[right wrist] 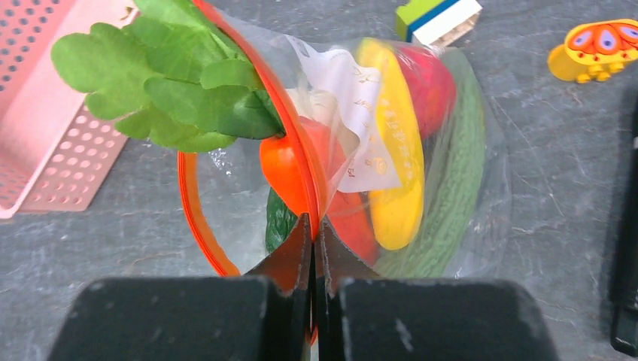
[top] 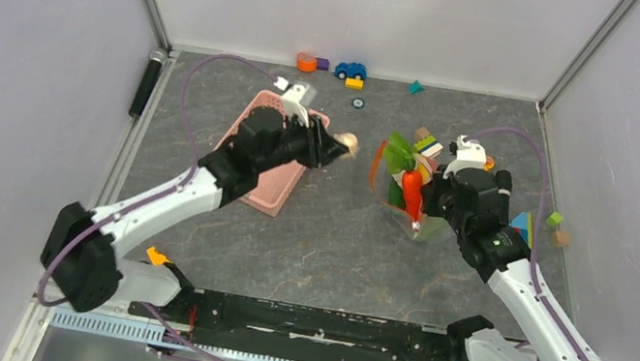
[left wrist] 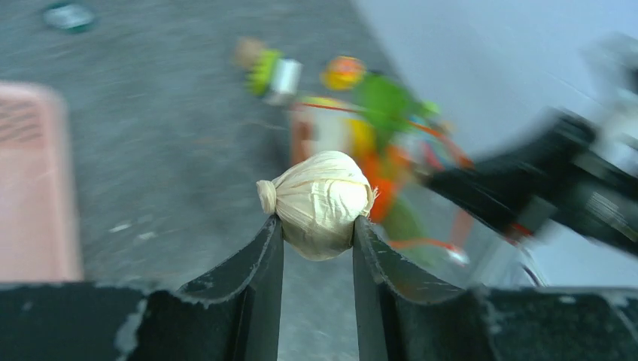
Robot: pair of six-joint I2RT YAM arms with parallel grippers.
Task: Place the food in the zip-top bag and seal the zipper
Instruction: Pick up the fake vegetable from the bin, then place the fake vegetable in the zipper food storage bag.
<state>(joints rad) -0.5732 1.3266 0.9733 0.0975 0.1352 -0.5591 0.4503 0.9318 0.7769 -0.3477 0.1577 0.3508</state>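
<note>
**Garlic-like bulb carried toward the held-open bag**

While the right gripper (right wrist: 312, 233) pinched the orange-red zipper rim (right wrist: 197, 226) of the clear plastic zip-top bag (top: 412, 196), already stuffed with toy produce, the left gripper (left wrist: 317, 233) clasped a white ridged bulb (left wrist: 320, 201) between basket and bag. Next, I judged, it needed lowering through the mouth.

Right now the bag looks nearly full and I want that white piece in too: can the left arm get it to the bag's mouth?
Probably yes. The left gripper holds the white garlic bulb, bare table lies between, and the right gripper pinches the zip-top bag by its rim, mouth gaping, though carrot leaves crowd it.
</note>
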